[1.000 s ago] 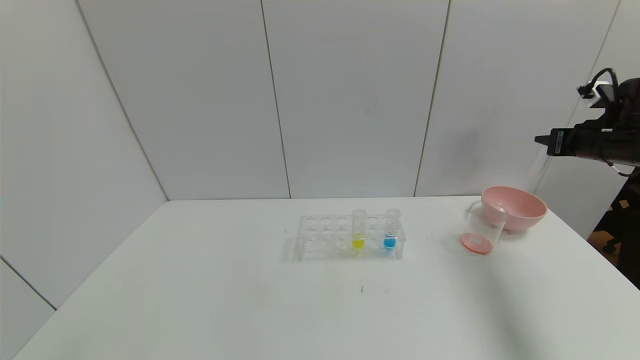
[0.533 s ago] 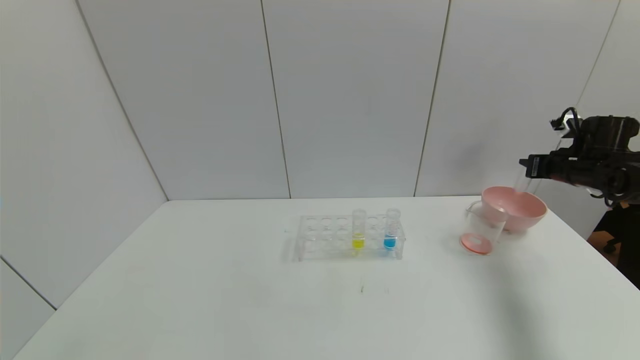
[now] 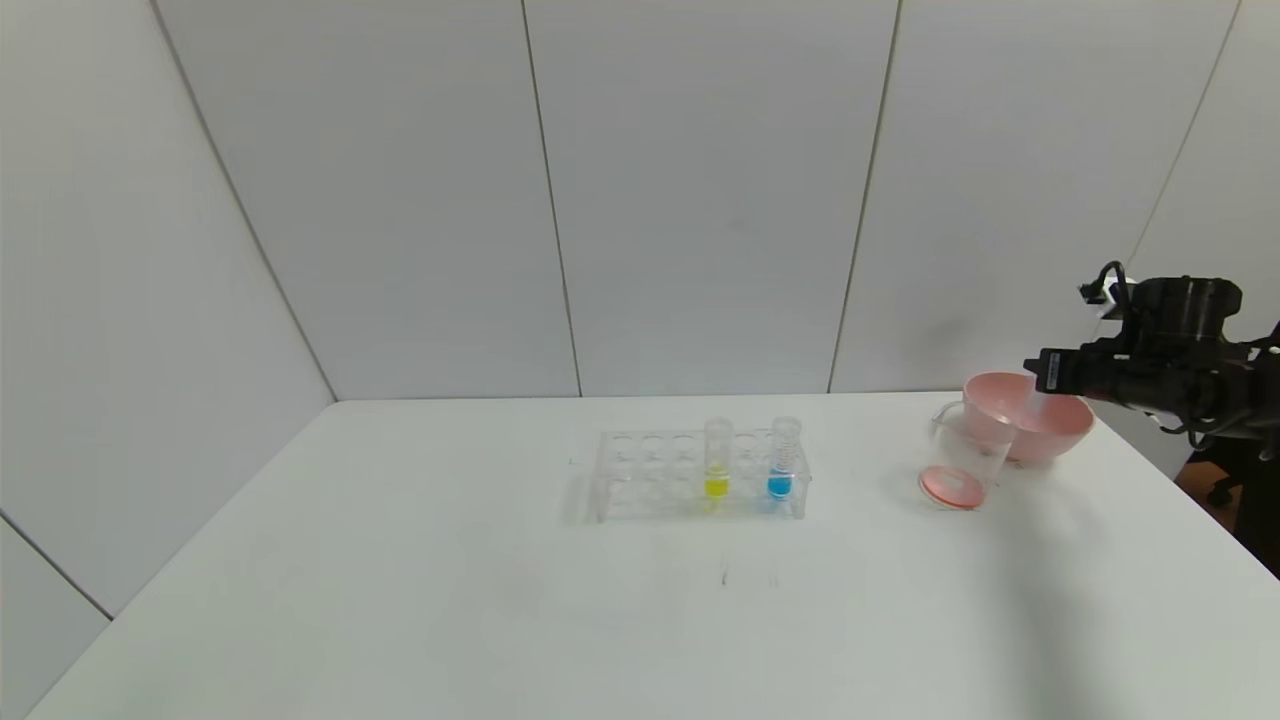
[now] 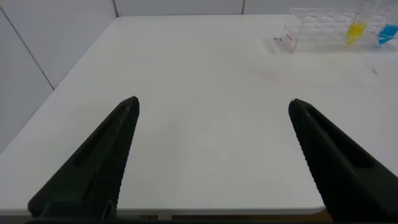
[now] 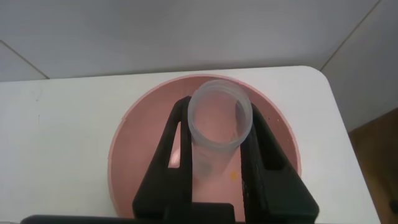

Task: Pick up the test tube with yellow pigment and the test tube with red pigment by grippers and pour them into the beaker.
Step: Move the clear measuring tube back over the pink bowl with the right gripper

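The test tube with yellow pigment stands upright in a clear rack at mid-table; it also shows in the left wrist view as the yellow tube. The beaker stands right of the rack with a thin red-orange layer in its bottom. My right gripper hovers just over the pink bowl, shut on a clear test tube that hangs mouth-up with no liquid showing inside. No tube holding red liquid shows. My left gripper is open over bare table, left of the rack.
A tube of blue liquid stands in the rack beside the yellow one. The pink bowl touches the beaker's far right side, close to the table's right edge. White wall panels close off the back.
My right gripper has come down and slightly left with the clear tube, from high beside the wall to just over the pink bowl. Rack, beaker and bowl have not moved.
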